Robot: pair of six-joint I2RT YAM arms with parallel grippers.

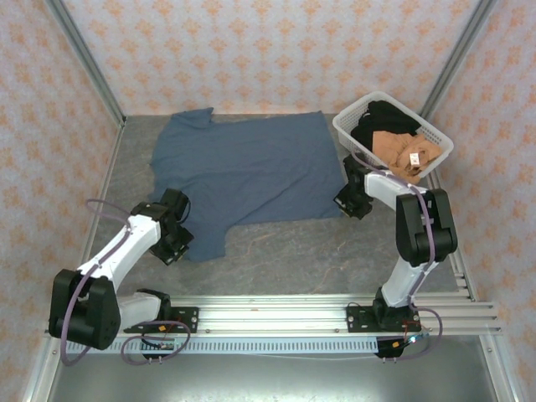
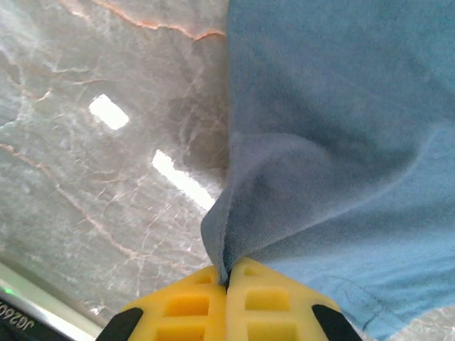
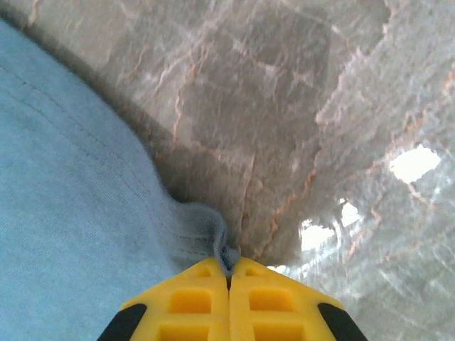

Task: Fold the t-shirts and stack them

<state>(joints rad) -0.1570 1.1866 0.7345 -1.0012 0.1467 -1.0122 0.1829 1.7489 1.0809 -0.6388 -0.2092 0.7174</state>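
Observation:
A slate-blue t-shirt (image 1: 247, 172) lies spread flat on the grey marble table (image 1: 293, 251). My left gripper (image 1: 173, 243) is at its near left corner, yellow jaws shut on a fold of the blue cloth (image 2: 234, 234). At the shirt's near right corner my right gripper (image 1: 350, 203) is shut on a small pinch of the hem (image 3: 226, 256). A tan-brown t-shirt (image 1: 402, 151) with a white tag and a black t-shirt (image 1: 381, 117) lie bunched in the basket.
A white plastic lattice basket (image 1: 350, 127) stands tilted at the back right, close to my right arm. Patterned walls and metal posts bound the table on three sides. An aluminium rail (image 1: 293, 314) runs along the near edge.

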